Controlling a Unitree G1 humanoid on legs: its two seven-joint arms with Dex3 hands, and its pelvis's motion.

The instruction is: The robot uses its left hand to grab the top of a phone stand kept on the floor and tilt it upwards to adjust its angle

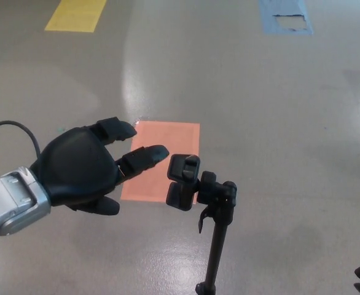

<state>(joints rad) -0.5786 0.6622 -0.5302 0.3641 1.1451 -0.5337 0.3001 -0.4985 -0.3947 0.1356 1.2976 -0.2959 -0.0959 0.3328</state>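
— Stand position? We log phone stand [195,187] upright on floor [278,123], at orange patch [161,160] edge.
— Left hand [82,172]: fingers spread, empty, just left of stand's top, not touching.

The floor [278,110] is a smooth grey-beige surface with a light shine, and a pale reflection runs down through the middle of it. An orange rectangle [168,138] is marked on the floor near the centre of the head view; its lower part is partly covered. At the top left edge there is a yellow rectangle [75,13], cut by the frame. At the top right there is a blue rectangle [284,15], and its middle is worn away, so a paler patch shows inside it. A faint darker stain lies on the floor at the lower right. The three coloured marks are well apart from each other.
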